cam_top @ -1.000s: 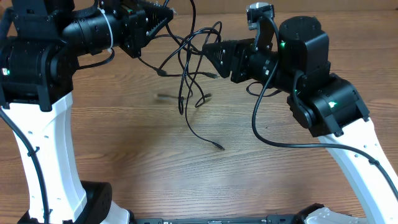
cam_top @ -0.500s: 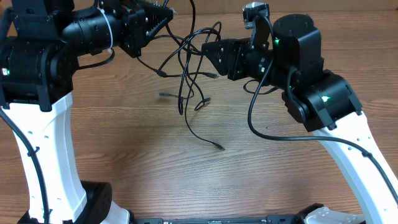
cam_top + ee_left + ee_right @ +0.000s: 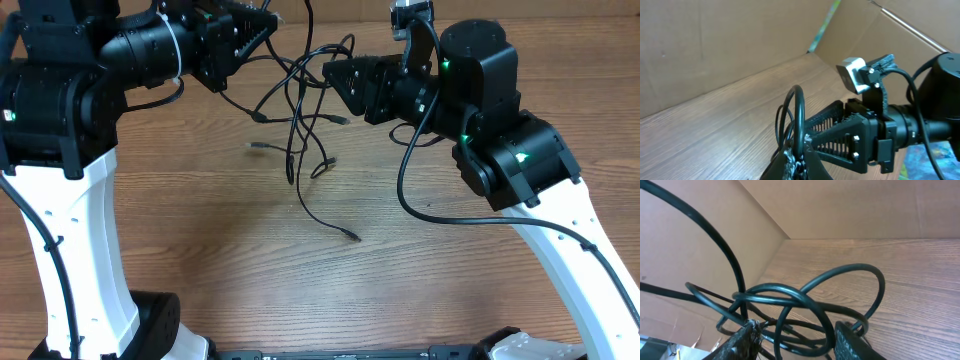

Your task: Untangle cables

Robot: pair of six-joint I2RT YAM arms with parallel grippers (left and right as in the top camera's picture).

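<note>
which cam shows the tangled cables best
overhead: it alone takes in the whole tangle of cables, from the knotted top to the loose plug ends trailing below. right wrist shows only a close-up of a few crossed loops; left wrist only a couple of loops at the frame's bottom edge.

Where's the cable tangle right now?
In the overhead view the cables hang over the far middle of the table, strung between the left gripper and the right gripper, with loose plug ends trailing down to it.

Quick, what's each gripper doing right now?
Left gripper: shut on the cables.
Right gripper: open, cables in the gap.
</note>
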